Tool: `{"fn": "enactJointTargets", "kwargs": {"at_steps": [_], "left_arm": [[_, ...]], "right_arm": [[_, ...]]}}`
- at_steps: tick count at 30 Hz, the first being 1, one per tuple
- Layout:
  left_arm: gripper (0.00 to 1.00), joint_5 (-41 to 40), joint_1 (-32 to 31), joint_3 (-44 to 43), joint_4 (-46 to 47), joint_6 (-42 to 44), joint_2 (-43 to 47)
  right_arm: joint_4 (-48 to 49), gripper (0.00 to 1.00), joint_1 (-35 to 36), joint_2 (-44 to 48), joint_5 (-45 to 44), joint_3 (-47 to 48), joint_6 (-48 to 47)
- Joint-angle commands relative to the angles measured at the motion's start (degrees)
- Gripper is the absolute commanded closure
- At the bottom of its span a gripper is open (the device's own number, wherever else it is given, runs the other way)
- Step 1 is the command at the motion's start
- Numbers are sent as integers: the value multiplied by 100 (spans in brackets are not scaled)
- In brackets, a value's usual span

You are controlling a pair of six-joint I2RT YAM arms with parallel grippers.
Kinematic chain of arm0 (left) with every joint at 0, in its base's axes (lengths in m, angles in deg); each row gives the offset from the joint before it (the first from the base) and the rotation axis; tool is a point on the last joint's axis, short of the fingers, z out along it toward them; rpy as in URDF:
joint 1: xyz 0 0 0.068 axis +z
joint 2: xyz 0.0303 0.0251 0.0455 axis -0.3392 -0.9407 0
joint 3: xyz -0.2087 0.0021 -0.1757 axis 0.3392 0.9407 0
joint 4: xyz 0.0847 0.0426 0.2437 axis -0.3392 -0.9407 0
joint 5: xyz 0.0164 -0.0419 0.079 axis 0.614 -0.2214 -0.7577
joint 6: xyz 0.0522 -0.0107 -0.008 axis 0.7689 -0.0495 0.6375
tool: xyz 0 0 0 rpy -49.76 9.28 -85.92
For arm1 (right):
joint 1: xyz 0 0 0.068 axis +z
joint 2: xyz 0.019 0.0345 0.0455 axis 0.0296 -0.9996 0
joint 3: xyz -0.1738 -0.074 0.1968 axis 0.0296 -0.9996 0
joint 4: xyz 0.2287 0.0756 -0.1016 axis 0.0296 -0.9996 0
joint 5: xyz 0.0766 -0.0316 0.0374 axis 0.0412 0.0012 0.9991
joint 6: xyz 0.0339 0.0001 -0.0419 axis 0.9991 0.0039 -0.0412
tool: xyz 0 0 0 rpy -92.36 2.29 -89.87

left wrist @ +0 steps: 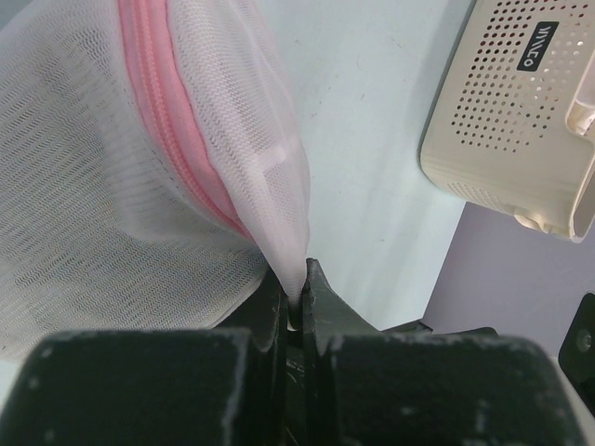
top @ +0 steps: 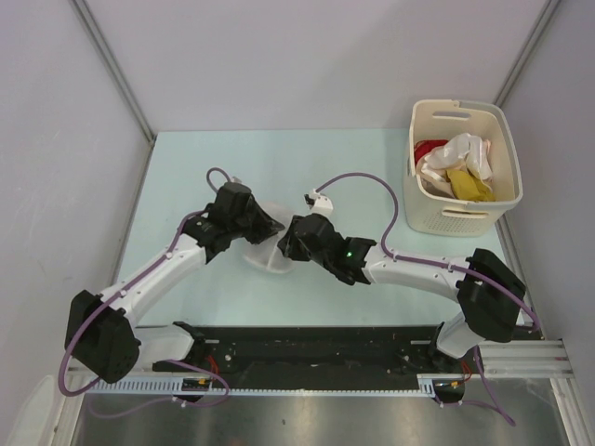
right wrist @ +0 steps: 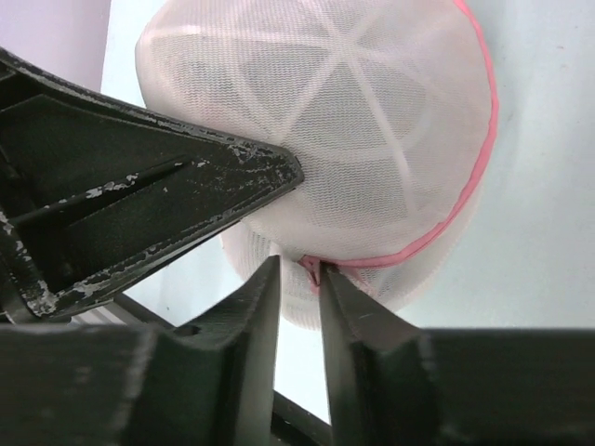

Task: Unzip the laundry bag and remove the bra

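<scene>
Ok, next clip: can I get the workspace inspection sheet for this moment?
Surface: pale green table, no spills seen.
Job's things: laundry bag at centre, zipper appears shut; bra nothing seen.
Clutter: cream basket far right, holding white, yellow, red clothes.
Grippers: left gripper shut on the bag's mesh corner; right gripper straddles the zipper tab, grip unclear.
Cables: purple cables loop along both arms.
Surroundings: grey walls.

Bright, diffuse light is seen throughout; only faint shadows are cast on the counter. In both wrist views the fingers are blurred, while the laundry bag beyond them is rendered sharply.
</scene>
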Motion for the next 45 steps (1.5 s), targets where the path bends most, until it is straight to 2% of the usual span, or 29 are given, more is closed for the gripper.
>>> {"fn": "enactJointTargets", "kwargs": {"at_steps": [1, 3, 4, 7, 11, 14, 18, 26, 37, 41, 43, 45], "left_arm": [[100, 38, -8, 67, -9, 11, 181], [100, 29, -8, 85, -9, 11, 190], [100, 29, -17, 85, -1, 20, 190], [99, -6, -8, 68, -9, 46, 208], [100, 99, 167, 24, 43, 474, 164], [100, 591, 457, -256, -26, 1028, -55], [100, 1127, 677, -442, 122, 1487, -302], [100, 1787, 703, -942, 123, 2119, -671], [100, 2437, 721, -1461, -219, 3305, -935], [100, 3156, 739, -1760, -247, 3658, -1093], [100, 4077, 739, -1822, -107, 3772, -1302], [100, 4693, 739, -1883, 174, 3720, -1548]], "right_arm": [[53, 81, -18, 99, -399, 220, 47], [-17, 87, -9, 143, -452, 220, 83], [-87, 94, -9, 160, -496, 220, 91], [-254, 100, 0, 222, -592, 220, 135], [-501, 100, -9, 301, -654, 185, 136], [-554, 100, -122, 467, -593, -60, 100], [-247, 100, -421, 774, -77, -553, -40], [-299, 100, -835, 776, 592, -940, -409], [-316, 100, -992, 1171, 822, -1133, -1024], [-176, 100, -1361, 1215, 884, -1493, -1122], [-220, 100, -1677, 1189, 1189, -1485, -1034], [-115, 100, -1705, 1372, 1253, -1450, -1025]]}}
